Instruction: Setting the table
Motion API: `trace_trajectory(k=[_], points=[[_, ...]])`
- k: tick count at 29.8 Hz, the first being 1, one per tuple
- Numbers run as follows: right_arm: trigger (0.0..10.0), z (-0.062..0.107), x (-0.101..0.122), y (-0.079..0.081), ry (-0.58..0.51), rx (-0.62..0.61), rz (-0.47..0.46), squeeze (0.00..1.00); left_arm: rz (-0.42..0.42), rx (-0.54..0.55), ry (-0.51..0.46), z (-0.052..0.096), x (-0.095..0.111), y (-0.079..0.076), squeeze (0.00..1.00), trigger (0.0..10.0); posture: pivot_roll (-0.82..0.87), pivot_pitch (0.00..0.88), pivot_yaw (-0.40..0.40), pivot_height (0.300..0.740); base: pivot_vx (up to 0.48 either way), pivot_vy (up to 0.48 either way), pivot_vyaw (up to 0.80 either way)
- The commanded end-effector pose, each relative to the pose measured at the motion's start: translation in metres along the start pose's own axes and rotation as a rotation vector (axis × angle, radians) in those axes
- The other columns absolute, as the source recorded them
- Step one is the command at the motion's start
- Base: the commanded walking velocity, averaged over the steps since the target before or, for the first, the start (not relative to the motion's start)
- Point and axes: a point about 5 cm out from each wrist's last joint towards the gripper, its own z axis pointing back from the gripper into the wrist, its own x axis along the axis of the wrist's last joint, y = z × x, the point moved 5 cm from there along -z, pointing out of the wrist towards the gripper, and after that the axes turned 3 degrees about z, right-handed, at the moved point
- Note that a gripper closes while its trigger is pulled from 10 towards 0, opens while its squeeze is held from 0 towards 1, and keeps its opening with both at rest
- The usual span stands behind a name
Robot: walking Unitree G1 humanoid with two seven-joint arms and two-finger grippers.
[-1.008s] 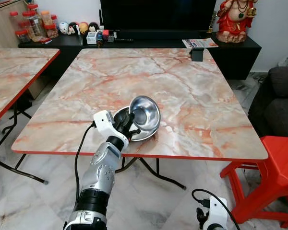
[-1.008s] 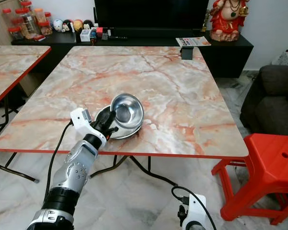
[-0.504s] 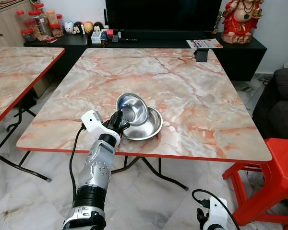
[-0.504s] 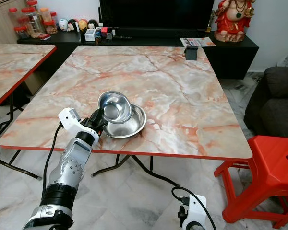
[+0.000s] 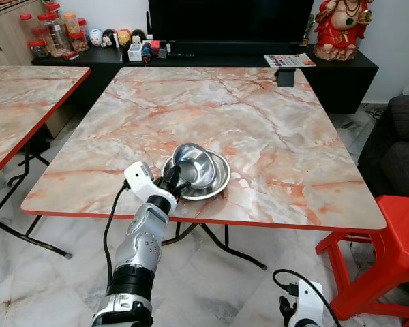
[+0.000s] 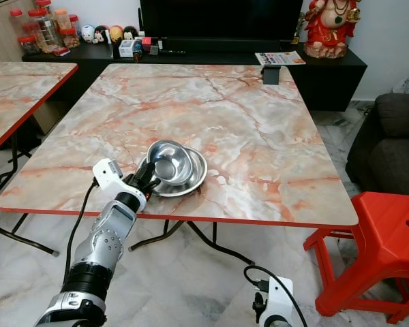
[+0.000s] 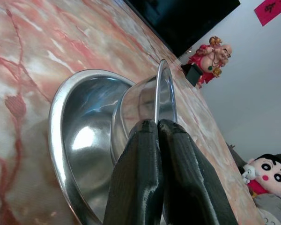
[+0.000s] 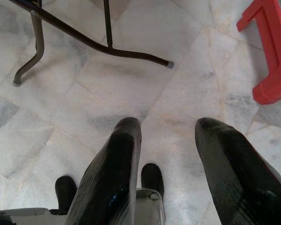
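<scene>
Your left gripper (image 5: 174,182) is pinching the rim of the small steel bowl (image 5: 193,165), which sits tilted inside the bigger bowl (image 5: 218,178) near the surface's (image 5: 273,129) front edge, probably to stack it. Right gripper (image 8: 166,164) hangs spread over the floor, idle.

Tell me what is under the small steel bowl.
The small bowl sits in a larger steel bowl on the marble table; left gripper pinches its rim. Larger bowl's bottom is covered.
</scene>
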Motion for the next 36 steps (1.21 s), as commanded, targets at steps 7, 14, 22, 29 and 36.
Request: trace_trajectory(k=[7, 14, 22, 29, 36], points=[[10.0, 0.0006, -0.0021, 0.0002, 0.003, -0.004, -0.006, 0.00, -0.009, 0.005, 0.032, -0.0010, -0.0044, -0.0001, 0.05, 10.0, 0.00, 0.000, 0.017, 0.740, 0.000, 0.000, 0.00], [10.0, 0.0007, -0.0025, 0.0005, 0.003, -0.003, -0.006, 0.00, -0.026, 0.019, 0.051, -0.0002, -0.0081, 0.0024, 0.00, 10.0, 0.00, 0.000, 0.017, 0.740, 0.000, 0.000, 0.00], [10.0, 0.0008, -0.0027, 0.0006, 0.004, -0.002, -0.003, 0.00, -0.020, 0.024, 0.043, 0.0000, -0.0069, 0.0031, 0.97, 10.0, 0.00, 0.000, 0.016, 0.740, 0.000, 0.000, 0.00], [10.0, 0.0010, -0.0034, 0.0006, 0.006, -0.002, -0.003, 0.00, -0.041, 0.028, 0.046, 0.0002, -0.0069, 0.0039, 0.82, 10.0, 0.00, 0.000, 0.017, 0.740, 0.000, 0.000, 0.00], [10.0, 0.0011, -0.0042, 0.0007, 0.008, -0.001, -0.003, 0.00, -0.042, 0.037, 0.051, 0.0011, -0.0087, 0.0056, 0.00, 10.0, 0.00, 0.000, 0.016, 0.740, 0.000, 0.000, 0.00]])
